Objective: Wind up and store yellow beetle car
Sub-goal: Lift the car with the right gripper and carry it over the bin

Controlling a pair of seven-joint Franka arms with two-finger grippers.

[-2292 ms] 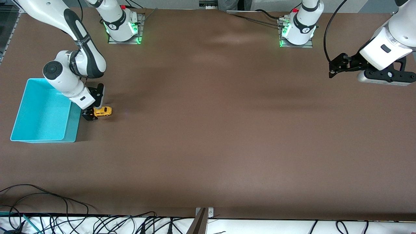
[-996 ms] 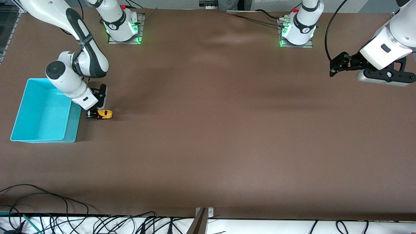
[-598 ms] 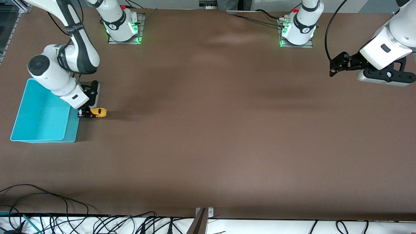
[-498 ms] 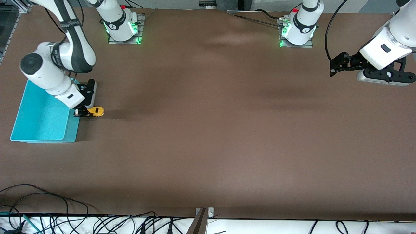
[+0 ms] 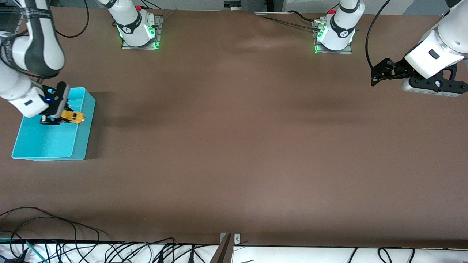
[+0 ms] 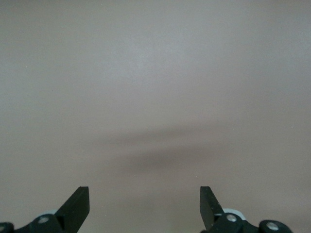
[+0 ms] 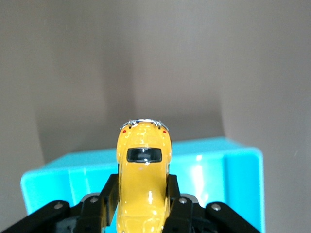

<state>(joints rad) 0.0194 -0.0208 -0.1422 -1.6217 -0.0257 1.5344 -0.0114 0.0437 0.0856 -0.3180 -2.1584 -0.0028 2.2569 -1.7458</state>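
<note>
The yellow beetle car is held in the air over the turquoise bin, near the bin's wall toward the table's middle. My right gripper is shut on the car's sides. In the right wrist view the car sticks out between the black fingers, with the bin below it. My left gripper is open and empty, held above bare table at the left arm's end, where the arm waits. Its two finger tips stand wide apart in the left wrist view.
The brown table top spreads between the two arms. Both arm bases stand along the edge farthest from the front camera. Cables lie along the table's near edge.
My right gripper has lifted the car off the table beside the bin and carried it over the bin's open top. The left arm has not moved.
</note>
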